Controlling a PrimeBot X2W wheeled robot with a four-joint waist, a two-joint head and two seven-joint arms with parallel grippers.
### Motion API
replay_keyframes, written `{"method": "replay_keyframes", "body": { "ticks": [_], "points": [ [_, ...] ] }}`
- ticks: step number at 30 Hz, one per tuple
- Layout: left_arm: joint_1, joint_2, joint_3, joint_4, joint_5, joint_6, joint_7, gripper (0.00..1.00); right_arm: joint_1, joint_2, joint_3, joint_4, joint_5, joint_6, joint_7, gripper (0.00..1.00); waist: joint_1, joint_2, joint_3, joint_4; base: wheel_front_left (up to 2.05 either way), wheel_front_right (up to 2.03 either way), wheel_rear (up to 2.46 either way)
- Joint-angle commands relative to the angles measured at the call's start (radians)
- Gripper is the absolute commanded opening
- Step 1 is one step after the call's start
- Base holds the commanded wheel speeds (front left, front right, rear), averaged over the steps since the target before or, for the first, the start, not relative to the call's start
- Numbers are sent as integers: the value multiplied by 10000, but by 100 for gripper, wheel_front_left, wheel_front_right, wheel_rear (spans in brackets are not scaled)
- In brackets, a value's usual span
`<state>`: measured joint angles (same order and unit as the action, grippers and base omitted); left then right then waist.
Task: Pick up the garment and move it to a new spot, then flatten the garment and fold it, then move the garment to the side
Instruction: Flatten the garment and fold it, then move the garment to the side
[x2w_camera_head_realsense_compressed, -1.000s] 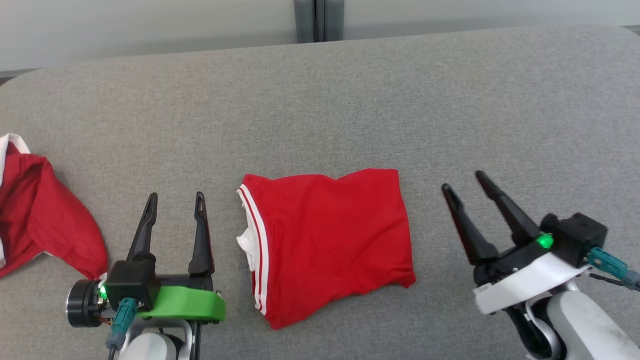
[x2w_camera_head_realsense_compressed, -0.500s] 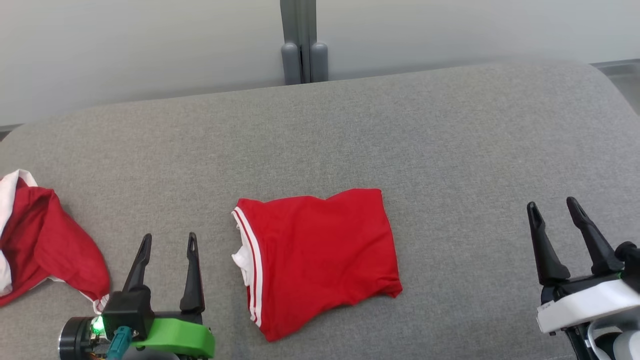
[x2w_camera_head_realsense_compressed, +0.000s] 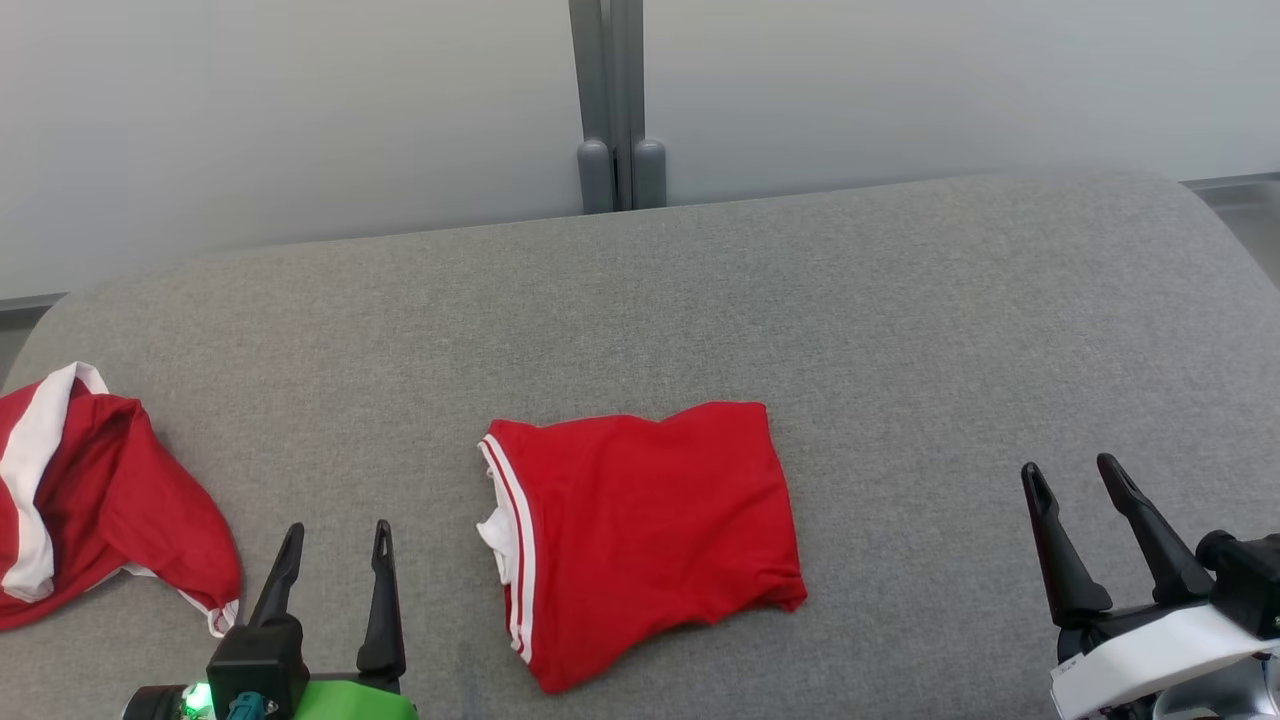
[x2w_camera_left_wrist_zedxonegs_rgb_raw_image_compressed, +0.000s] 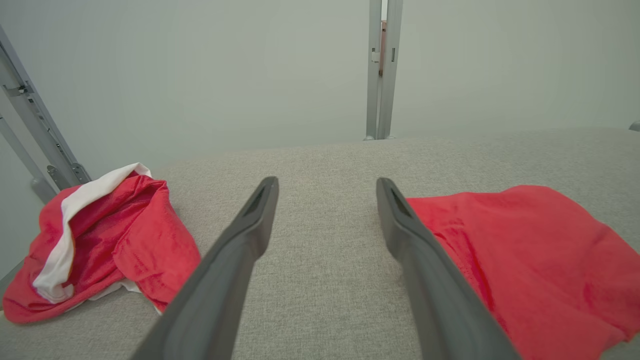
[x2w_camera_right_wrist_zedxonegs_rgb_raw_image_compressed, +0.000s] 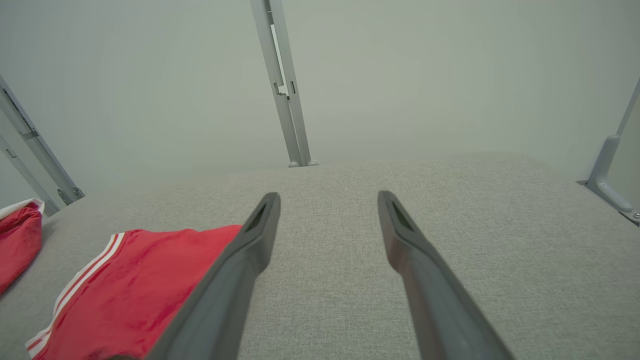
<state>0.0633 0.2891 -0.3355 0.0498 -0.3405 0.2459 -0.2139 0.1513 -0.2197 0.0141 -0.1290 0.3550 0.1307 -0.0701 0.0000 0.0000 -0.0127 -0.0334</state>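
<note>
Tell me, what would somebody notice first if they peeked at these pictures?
The folded red cloth garment with white stripes jumps out, lying in the middle of the grey fabric surface. A second, crumpled red and white garment sits in a heap at the far left edge. The left gripper and right gripper, each with two long dark fingers, stand open on either side of the folded one, holding nothing.
</note>
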Motion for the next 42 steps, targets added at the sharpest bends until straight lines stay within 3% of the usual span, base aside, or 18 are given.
{"method": "replay_keyframes", "body": {
  "ticks": [1, 18, 25, 32, 42],
  "points": [
    [154, 56, 5, 27, -28, 56, -65, 100, 140, 10, -15, -54, -77, 1, 35, 100, 0, 0, -11, 23, 0, 0, 0],
    [-115, 8, -23, 26, -90, 45, -212, 100, 243, -31, -147, -218, -87, 1, 210, 100, 0, 0, 101, 145, 0, 0, 0],
    [-1113, -135, -268, -119, 238, -129, -331, 100, -252, -274, -160, 83, 51, 1, 322, 100, 0, 0, 1317, 789, 0, 0, 0],
    [-2185, -669, -590, -21, 511, -339, -448, 100, -1263, -724, 814, 1359, 455, 1, 344, 100, 0, 0, 2461, 1518, 0, 0, 0],
    [-3057, -1230, -670, 376, 765, -736, -516, 100, -3239, -967, 3293, 3904, 1440, 1, 23, 100, 0, 0, 3123, 2220, 0, 0, 0]
  ]
}}
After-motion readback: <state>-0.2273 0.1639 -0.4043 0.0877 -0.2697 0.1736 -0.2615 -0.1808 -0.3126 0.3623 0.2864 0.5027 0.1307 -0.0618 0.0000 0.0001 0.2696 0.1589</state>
